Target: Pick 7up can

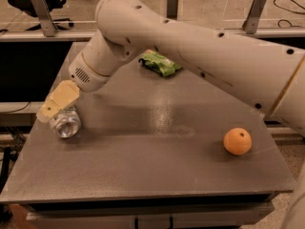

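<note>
While the large white jointed robot arm [190,46] reaches across from the 3 o'clock side, its tan pincer [53,105] sits low at the 9 o'clock edge of the dark grey tabletop [157,171], directly over and apparently touching the small silvery aluminium 7up can [66,124]. Can: lying on its side, shiny round end turned toward 6 o'clock and the camera, close to the tabletop's 9 o'clock rim; its upper part is hidden beneath the pincer. Pincer state: cannot be told from this view, since the tan body overlaps the can and neither a gap nor a closed hold shows. Bystanders: a crumpled green snack bag [159,63] near 12 o'clock and a round orange fruit [237,141] near 4 o'clock, both well apart from the can. Judged step: final approach or closure on the can; lift not yet done. Risks: a can on its side rolls freely, so a downward or sideways nudge from an off-centre pincer would likely send it toward 9 o'clock and over the nearby rim. The smooth curved metal may also slip out of a hold taken too near one end, and the thin wall may dent under a hard squeeze.
</note>
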### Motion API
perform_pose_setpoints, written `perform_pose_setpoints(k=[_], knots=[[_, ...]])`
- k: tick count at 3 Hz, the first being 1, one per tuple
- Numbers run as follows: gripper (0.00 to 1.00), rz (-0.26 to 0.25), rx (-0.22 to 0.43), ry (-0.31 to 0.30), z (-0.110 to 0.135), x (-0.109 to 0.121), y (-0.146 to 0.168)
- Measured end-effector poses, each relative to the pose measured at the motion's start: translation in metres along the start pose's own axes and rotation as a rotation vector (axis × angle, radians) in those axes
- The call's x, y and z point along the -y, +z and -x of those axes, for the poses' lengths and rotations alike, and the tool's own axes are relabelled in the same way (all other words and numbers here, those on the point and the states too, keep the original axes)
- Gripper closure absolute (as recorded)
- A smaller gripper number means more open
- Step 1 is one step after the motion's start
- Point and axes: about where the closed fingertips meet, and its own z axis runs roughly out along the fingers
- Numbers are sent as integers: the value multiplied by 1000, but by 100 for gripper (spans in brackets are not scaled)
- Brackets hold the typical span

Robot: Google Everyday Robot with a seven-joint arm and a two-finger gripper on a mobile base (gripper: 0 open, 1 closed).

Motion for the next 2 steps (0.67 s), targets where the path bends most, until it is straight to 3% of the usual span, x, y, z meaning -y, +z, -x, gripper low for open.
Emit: perform_pose_setpoints(k=[1,2], knots=[[0,-56,-75,30,-2,-2,14],[17,-109,-125,37,0,-5,27]])
